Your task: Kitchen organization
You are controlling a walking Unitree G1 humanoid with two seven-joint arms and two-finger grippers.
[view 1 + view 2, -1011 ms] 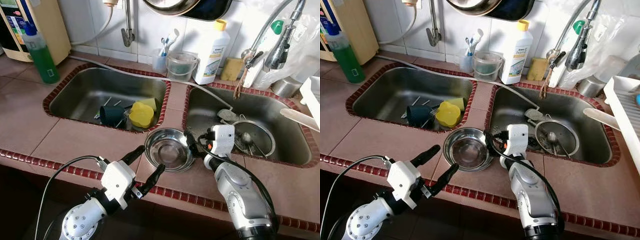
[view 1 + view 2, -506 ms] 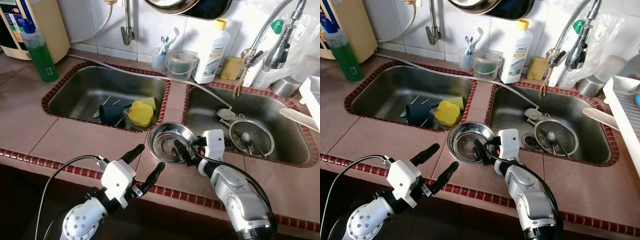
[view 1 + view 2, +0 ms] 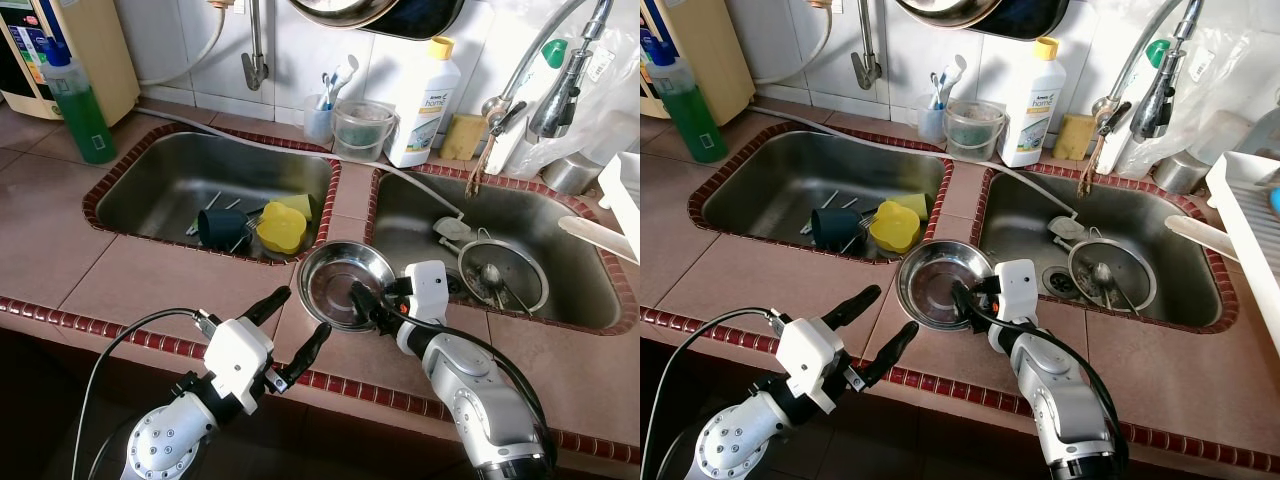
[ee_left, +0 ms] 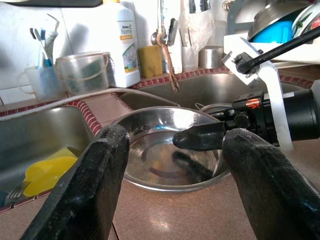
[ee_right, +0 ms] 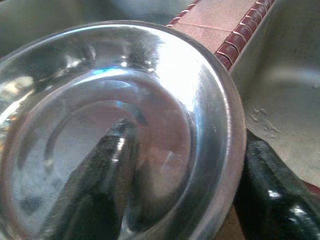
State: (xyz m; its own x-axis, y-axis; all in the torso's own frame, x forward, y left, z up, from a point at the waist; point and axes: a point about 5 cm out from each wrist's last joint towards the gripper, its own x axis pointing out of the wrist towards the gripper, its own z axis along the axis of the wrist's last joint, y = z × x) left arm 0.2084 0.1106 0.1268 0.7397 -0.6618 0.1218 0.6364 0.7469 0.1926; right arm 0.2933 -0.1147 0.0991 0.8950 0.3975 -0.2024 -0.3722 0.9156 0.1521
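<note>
The right gripper (image 3: 368, 303) pinches the rim of a steel bowl (image 3: 345, 283), tilting it up off the tabletop (image 3: 150, 280) between two sinks, likely to move it, while the left gripper (image 3: 292, 325) waits spread open, empty.

Bowl: a round, shallow steel bowl (image 3: 345, 281), shiny and empty, with a flat base and a rolled rim.
Pose: tipped up, its hollow turned toward me and its far edge lifted off the tiled counter strip (image 3: 340, 205) between the two sinks.
Grip: my right gripper (image 3: 362, 301) pinches its near rim, one finger (image 5: 100, 175) lying inside against the base, the other (image 5: 267, 192) outside behind the wall.
Place from my left fingers: straight ahead of my left gripper (image 3: 296, 326), seen through the gap between its spread fingers (image 4: 95, 180), apart from them.
Reflections: my inner finger mirrors darkly in the polished base.
</note>
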